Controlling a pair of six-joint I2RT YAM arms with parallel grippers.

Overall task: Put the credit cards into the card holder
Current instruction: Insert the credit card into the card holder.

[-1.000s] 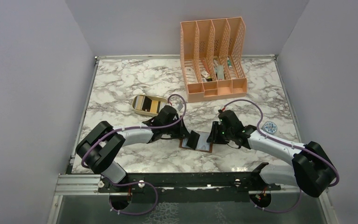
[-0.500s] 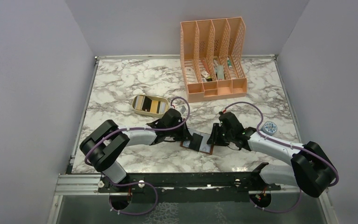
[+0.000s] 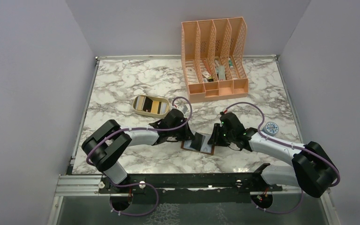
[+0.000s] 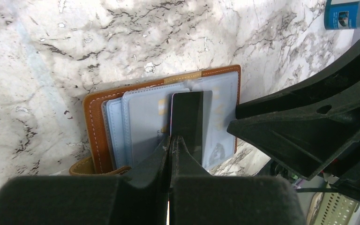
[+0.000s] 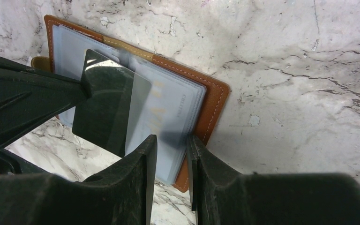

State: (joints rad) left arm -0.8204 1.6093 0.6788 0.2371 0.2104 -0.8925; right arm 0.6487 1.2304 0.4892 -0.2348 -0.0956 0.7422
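The card holder [image 3: 205,147] lies open on the marble, a brown leather wallet [image 4: 95,126] with pale bluish pockets [image 5: 178,110]. My left gripper [image 3: 188,136] [image 4: 171,140] is shut on a dark credit card [image 4: 191,119] [image 5: 104,108]; the card's far edge sits under a clear pocket sleeve. My right gripper [image 3: 214,138] [image 5: 171,143] stands at the holder's right corner with its jaws a little apart, the pocket edge showing between them and nothing gripped. More credit cards [image 3: 150,105] lie in a small beige oval tray.
The beige tray [image 3: 137,109] sits just behind the left wrist. A tall peach four-slot file organiser [image 3: 214,61] stands at the back. A small round blue object [image 3: 272,127] lies just behind the right forearm. Grey walls close in three sides.
My left gripper has barely moved and still holds the dark card at the holder's pockets. The right gripper has barely shifted.
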